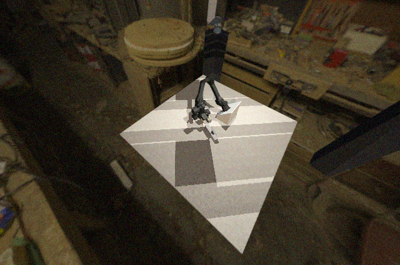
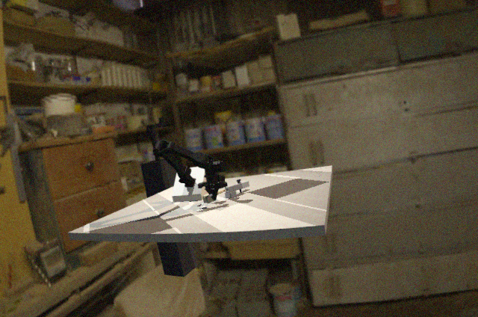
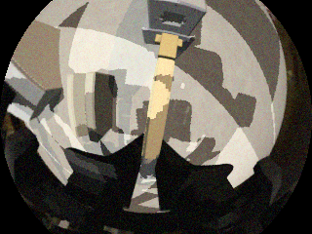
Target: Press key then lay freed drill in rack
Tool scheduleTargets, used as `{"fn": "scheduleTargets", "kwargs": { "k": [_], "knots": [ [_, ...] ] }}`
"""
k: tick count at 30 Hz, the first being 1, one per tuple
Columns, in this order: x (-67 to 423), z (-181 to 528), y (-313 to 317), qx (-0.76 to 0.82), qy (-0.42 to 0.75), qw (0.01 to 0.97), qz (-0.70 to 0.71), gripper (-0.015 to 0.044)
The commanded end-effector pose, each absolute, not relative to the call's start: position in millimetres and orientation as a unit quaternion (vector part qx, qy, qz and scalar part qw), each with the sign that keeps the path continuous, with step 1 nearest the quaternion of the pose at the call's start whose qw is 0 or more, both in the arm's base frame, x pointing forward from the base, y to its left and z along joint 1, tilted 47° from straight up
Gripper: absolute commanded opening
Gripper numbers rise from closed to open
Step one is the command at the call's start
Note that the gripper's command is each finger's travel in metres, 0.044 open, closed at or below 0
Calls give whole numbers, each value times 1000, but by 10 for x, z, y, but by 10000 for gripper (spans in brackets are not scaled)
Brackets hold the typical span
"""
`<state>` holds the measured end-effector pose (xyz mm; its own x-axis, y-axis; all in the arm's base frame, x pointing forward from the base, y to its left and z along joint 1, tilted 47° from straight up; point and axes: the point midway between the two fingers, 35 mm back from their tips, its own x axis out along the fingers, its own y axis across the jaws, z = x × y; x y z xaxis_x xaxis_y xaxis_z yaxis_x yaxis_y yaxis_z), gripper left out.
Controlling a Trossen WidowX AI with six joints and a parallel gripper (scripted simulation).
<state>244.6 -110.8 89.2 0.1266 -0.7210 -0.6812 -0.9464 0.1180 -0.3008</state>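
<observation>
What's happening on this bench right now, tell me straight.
A single robot arm is working at a small gray block on the table. Its gripper is shut on a tan drill, whose far end reaches to the block's slot. Whether the drill is already fully out of the block cannot be told. A white wedge-shaped rack stands beside the arm, and the drill is not yet in it.
</observation>
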Motion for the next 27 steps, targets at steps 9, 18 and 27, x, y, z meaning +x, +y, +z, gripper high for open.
{"fn": "scheduleTargets", "kwargs": {
  "k": [9,18,27],
  "knots": [
    [2407,980,-1137,-648,641,383,149,0],
    [2385,1000,-1103,-648,641,383,150,0],
    [2367,1019,-1064,-648,641,383,150,0]
  ]
}}
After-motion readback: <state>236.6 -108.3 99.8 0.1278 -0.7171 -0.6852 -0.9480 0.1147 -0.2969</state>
